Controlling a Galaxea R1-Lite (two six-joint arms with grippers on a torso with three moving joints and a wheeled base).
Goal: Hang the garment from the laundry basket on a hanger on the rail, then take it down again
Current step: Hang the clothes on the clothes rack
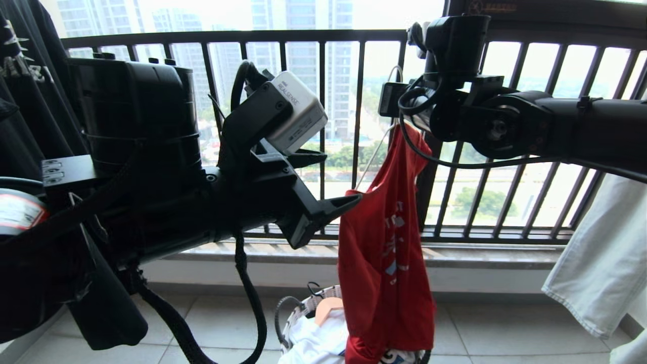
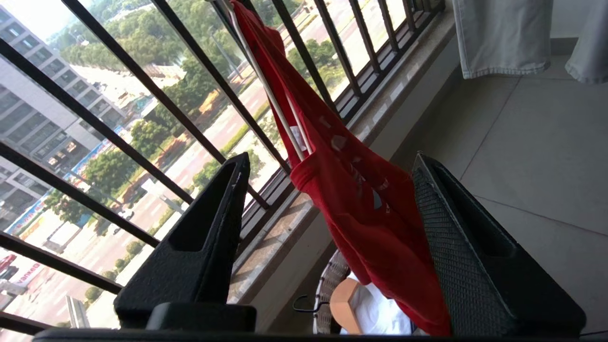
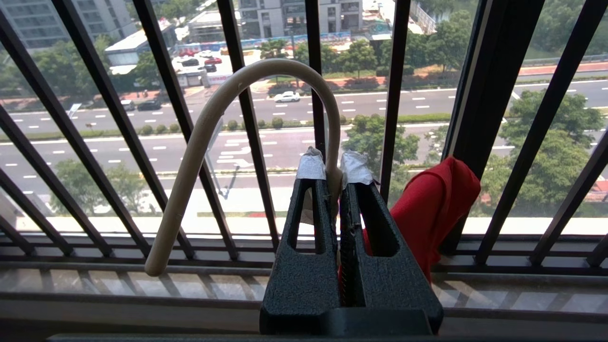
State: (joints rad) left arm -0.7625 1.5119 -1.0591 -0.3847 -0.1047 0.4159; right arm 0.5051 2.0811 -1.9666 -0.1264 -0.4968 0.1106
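The garment [image 1: 384,263], a red T-shirt with pale print, hangs bunched on the hanger [image 1: 373,157], a thin pale wire one, in front of the window railing. High up, my right gripper [image 3: 334,167] is shut on the hanger's neck, just under its curved hook [image 3: 223,114], and a fold of the garment [image 3: 432,204] shows beside it. Beside the garment's left shoulder my left gripper [image 2: 331,159] stands open. The garment [image 2: 361,209] droops between and beyond its spread fingers, gripped by neither. Below sits the laundry basket [image 1: 298,313]. The rail is out of view.
The black barred window railing [image 1: 323,116] and its stone sill run behind everything. The basket holds white clothes [image 1: 318,344] and a wooden hanger [image 1: 327,308]. Black garments [image 1: 25,76] hang at far left, and pale cloth [image 1: 596,273] hangs at right over the tiled floor.
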